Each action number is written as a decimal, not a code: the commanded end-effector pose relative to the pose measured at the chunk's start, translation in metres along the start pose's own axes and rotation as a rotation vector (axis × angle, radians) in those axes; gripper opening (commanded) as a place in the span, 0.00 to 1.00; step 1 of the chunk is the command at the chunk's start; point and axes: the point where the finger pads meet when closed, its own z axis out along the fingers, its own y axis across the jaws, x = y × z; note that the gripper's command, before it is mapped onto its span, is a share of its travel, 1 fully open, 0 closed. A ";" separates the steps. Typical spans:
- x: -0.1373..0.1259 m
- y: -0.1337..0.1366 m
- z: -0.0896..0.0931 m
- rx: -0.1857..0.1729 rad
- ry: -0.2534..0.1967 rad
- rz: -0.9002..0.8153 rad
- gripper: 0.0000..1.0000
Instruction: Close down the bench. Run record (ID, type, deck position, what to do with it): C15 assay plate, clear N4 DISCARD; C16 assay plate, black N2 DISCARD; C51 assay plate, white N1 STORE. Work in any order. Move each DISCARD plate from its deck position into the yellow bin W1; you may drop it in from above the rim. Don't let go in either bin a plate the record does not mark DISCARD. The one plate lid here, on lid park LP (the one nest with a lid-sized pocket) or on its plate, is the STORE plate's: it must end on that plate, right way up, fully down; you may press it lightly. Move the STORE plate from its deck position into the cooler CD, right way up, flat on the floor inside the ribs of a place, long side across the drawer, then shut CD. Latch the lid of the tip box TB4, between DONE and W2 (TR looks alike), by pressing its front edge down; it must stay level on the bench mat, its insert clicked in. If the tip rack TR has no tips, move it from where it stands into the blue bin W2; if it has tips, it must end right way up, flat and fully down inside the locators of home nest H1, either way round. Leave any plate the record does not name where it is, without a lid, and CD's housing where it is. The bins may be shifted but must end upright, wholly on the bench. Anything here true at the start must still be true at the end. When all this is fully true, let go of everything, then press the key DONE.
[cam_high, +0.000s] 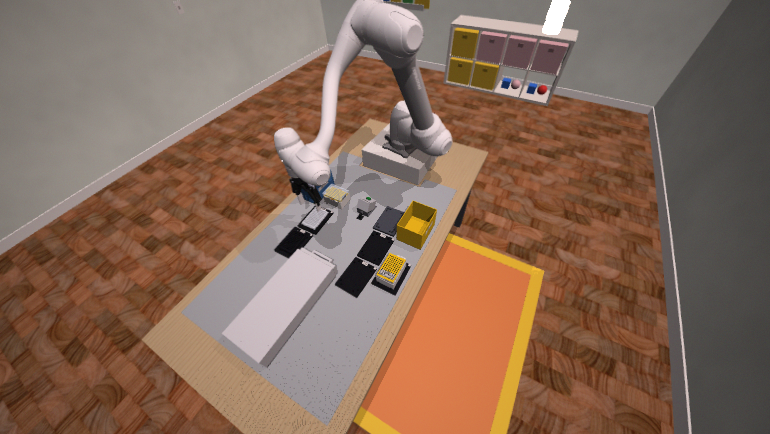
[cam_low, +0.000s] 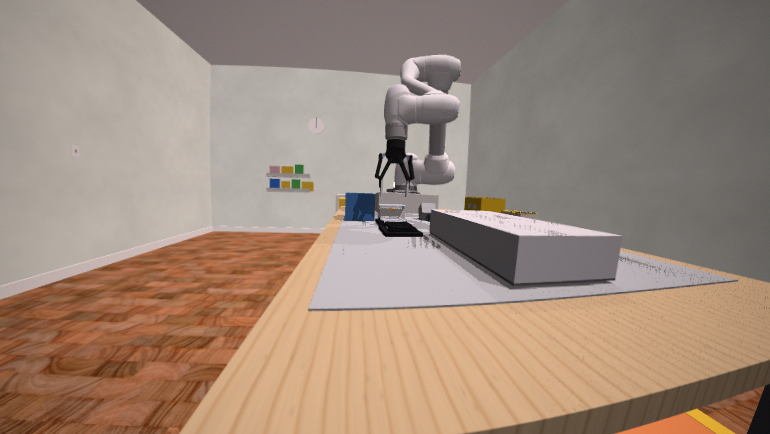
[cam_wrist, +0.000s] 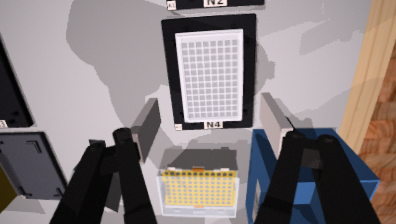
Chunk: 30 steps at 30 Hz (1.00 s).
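Tip box (cam_wrist: 198, 189) with yellow tips sits on the worktop (cam_high: 474, 161), between the blue bin (cam_wrist: 320, 175) at 3 o'clock and the green key (cam_high: 368, 200). Tool is spread wide and empty, hanging above the clear plate. Clear plate (cam_wrist: 213, 76) lies in its nest at 12 o'clock in the wrist view. Likely step: grasping the clear plate. Best to come straight down, then close the fingers on the sides of the plate to lift it.
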 end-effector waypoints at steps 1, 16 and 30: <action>-0.002 0.002 0.008 0.000 -0.002 0.000 0.66; -0.002 0.002 0.025 0.000 -0.002 0.000 0.66; -0.003 0.002 0.042 0.000 -0.002 0.000 0.66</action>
